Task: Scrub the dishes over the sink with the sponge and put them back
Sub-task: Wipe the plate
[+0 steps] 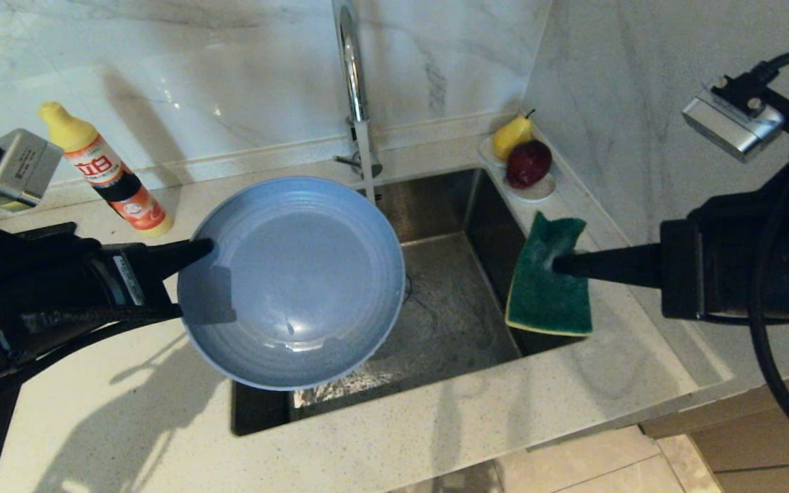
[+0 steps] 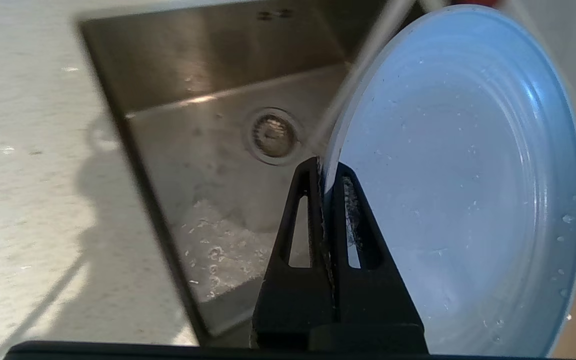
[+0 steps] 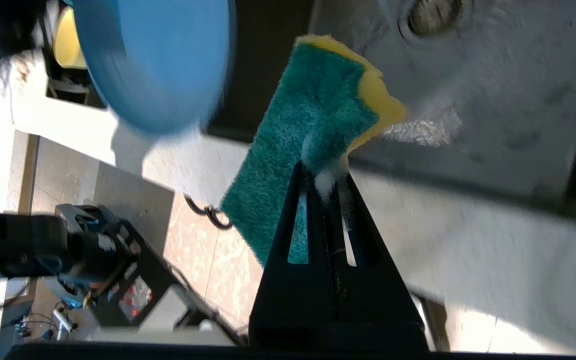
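Pinched near one edge between the closed fingers of the right gripper [image 1: 557,264], the green-and-yellow rectangular sponge [image 1: 548,277] hangs in the air at the right rim of the square stainless steel sink [image 1: 449,308], its dark green scouring face toward the head camera and white suds where the fingertips bite, seen from the right wrist. Well apart to its left, the wide shallow grey-blue plate [image 1: 292,281] is held over the left part of the basin, tilted with its wet inside upward. The left gripper [image 1: 206,246] clamps the plate's left rim, one finger on each side of it. Behind the basin rises the chrome gooseneck tap [image 1: 355,75]. On the pale speckled stone countertop [image 1: 435,424] stand a yellow-capped orange dish soap bottle [image 1: 110,174] at left and a small white dish [image 1: 535,188] with a yellow pear [image 1: 511,135] and a dark red fruit [image 1: 528,163] in the right corner.
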Tool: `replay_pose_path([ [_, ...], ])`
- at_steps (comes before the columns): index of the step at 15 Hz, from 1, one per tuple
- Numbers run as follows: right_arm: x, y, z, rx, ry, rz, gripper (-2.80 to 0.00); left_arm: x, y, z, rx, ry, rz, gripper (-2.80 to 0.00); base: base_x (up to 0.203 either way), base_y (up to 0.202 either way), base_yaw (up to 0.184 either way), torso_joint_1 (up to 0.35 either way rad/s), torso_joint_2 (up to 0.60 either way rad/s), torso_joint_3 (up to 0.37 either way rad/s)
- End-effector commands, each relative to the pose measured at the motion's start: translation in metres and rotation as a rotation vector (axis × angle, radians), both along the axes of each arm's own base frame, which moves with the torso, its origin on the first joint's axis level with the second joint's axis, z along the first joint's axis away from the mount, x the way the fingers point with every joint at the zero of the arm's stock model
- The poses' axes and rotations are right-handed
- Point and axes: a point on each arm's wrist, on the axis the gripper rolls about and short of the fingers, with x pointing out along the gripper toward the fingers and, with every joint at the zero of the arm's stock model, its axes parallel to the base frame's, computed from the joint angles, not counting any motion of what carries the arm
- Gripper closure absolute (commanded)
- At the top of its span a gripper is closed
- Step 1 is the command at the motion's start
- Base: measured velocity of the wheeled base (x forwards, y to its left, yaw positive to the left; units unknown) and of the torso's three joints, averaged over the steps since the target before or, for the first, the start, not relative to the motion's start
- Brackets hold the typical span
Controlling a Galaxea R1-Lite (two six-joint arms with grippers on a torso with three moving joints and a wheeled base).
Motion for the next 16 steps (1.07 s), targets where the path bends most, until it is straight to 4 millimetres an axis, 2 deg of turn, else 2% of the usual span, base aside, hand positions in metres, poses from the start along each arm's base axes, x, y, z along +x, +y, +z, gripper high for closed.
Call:
replay_pose_path([
  [1, 0.018, 0.027, 0.002, -0.011, 0.011, 0.037, 0.0, -0.004, 0.0, -0.002, 0.009, -0.009, -0.032, 0.0, 0.0, 0.0, 0.0, 0.0, 0.0, 0.0],
  [4, 0.032, 0.054, 0.005, -0.016, 0.001, 0.051, 0.0, 0.004, -0.004, -0.01, 0.069, -0.021, -0.044, 0.0, 0.0, 0.0, 0.0, 0.0, 0.0, 0.0],
  [7, 0.044, 0.082, 0.009, -0.018, -0.018, 0.051, 0.0, 0.002, -0.008, -0.017, 0.145, -0.049, -0.074, 0.0, 0.0, 0.0, 0.0, 0.0, 0.0, 0.0],
  [11, 0.045, 0.105, 0.008, -0.058, -0.015, 0.034, 0.0, -0.002, -0.013, -0.023, 0.213, -0.064, -0.115, 0.0, 0.0, 0.0, 0.0, 0.0, 0.0, 0.0],
  [14, 0.053, 0.148, -0.012, -0.163, -0.065, -0.015, 0.0, 0.002, -0.018, -0.018, 0.186, -0.066, -0.125, 0.0, 0.0, 0.0, 0.0, 0.0, 0.0, 0.0],
  [16, 0.053, 0.164, -0.017, -0.189, -0.091, -0.03, 0.0, 0.005, -0.02, -0.012, 0.129, -0.06, -0.114, 0.0, 0.0, 0.0, 0.0, 0.0, 0.0, 0.0],
])
